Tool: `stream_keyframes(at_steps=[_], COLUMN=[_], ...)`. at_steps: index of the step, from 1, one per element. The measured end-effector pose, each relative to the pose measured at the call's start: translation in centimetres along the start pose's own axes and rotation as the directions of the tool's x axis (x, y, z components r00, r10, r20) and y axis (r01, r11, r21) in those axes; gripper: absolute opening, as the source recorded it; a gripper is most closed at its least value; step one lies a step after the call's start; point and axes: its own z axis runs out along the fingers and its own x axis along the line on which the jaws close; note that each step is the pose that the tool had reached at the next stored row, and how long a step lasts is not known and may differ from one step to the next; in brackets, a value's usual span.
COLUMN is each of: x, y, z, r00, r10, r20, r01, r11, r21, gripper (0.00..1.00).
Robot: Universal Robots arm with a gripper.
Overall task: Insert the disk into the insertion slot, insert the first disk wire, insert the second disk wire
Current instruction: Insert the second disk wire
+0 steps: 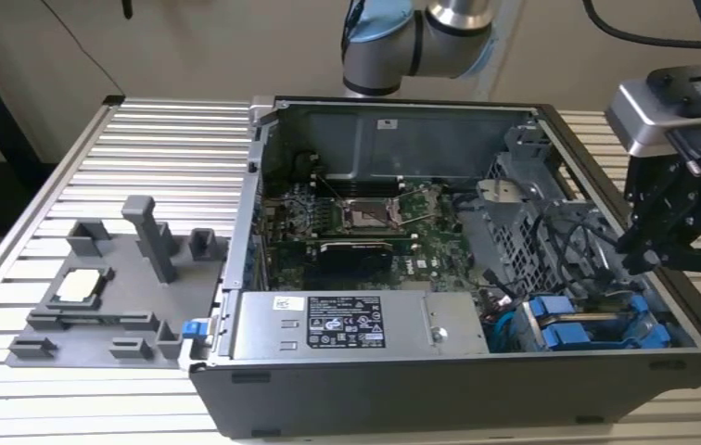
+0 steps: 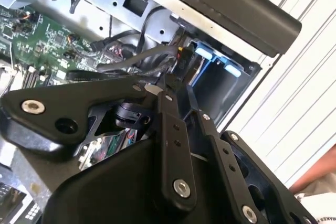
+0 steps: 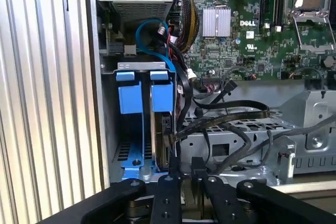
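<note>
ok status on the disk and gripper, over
Gripper low at the drive cage, on a black cable. Disk seated in its blue frame in the insertion slot. Loose cables crowd the bay.

Slatted metal table [image 1: 153,139], computer case [image 1: 450,389], grey fixture [image 1: 103,306]

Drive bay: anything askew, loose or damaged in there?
Nothing looks damaged. The disk stands upright in its blue frame inside the insertion slot, beside a second blue carrier. Black cables drape loosely over the grey metal cage, none visibly pinched. The pincer hangs close above the disk's edge.
</note>
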Motion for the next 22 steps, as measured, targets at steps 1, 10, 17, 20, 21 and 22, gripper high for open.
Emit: stream_keyframes(at_steps=[1, 10, 17, 20, 21, 22], x=[-0.04, 0.01, 0.06, 0.09, 0.1, 0.11], y=[-0.03, -0.17, -0.31, -0.33, -0.33, -0.33], z=[-0.29, 0.13, 0.63, 0.87, 0.94, 1.01], r00=[1.0, 0.9996, 0.9977, 0.9956, 0.9947, 0.9938], r10=[0.0, -0.028, -0.067, -0.093, -0.102, -0.111], r20=[0.0, 0.0033, 0.0074, 0.0092, 0.0097, 0.0101], r01=[0.0, 0.027, 0.066, 0.092, 0.101, 0.11], r11=[1.0, 0.9992, 0.9963, 0.9938, 0.9928, 0.9917], r21=[0.0, 0.0296, 0.0553, 0.062, 0.0643, 0.0672], gripper=[0.24, 0.32, 0.32, 0.32, 0.32, 0.32])
